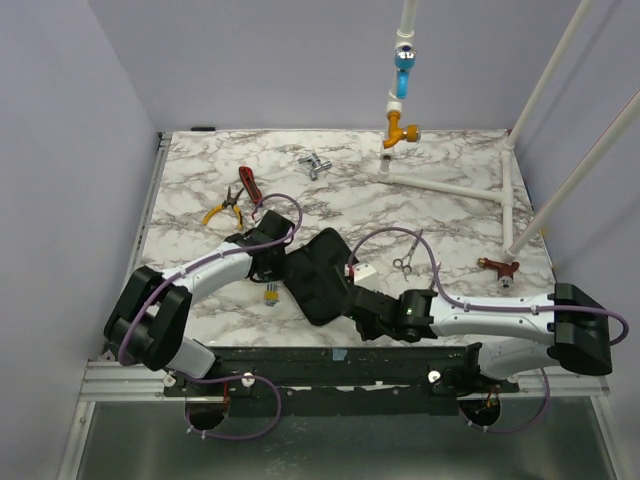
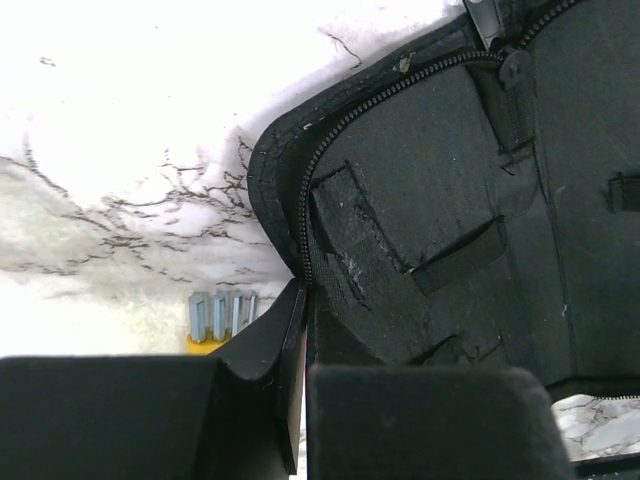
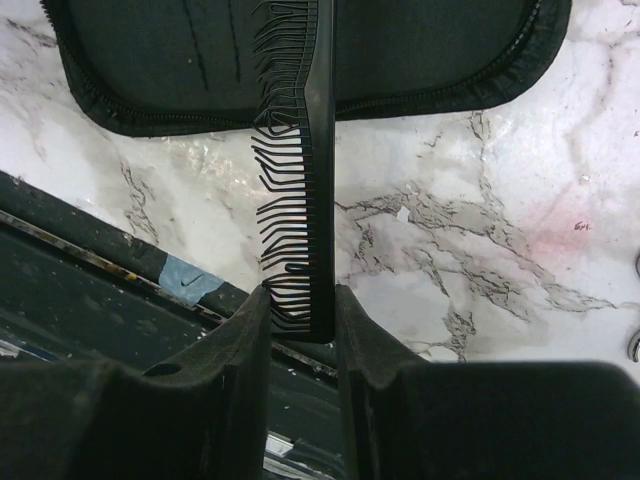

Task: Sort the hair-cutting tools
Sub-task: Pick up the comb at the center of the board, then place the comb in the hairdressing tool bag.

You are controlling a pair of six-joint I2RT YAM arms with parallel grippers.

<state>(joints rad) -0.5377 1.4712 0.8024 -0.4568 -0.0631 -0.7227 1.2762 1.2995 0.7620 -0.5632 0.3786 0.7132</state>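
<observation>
A slim black comb (image 3: 315, 150) stands between the fingers of my right gripper (image 3: 303, 300), which is shut on its near end. Several of its teeth are bent, and its far end reaches over the edge of an open black zip case (image 3: 180, 50). My left gripper (image 2: 303, 300) is shut on the zippered rim of that case (image 2: 450, 200), whose inside shows elastic loops. From above, the case (image 1: 318, 280) lies in the middle of the near table between both grippers. Small silver scissors (image 1: 405, 262) lie on the marble to the right of it, apart from both grippers.
Yellow-handled pliers (image 1: 222, 208) and a red-handled tool (image 1: 248, 185) lie at the back left. A silver metal piece (image 1: 315, 165) sits at the back centre and a brown tool (image 1: 500, 268) at the right. A small yellow-based part (image 2: 220, 315) rests beside the case. White pipes (image 1: 470, 190) cross the back right.
</observation>
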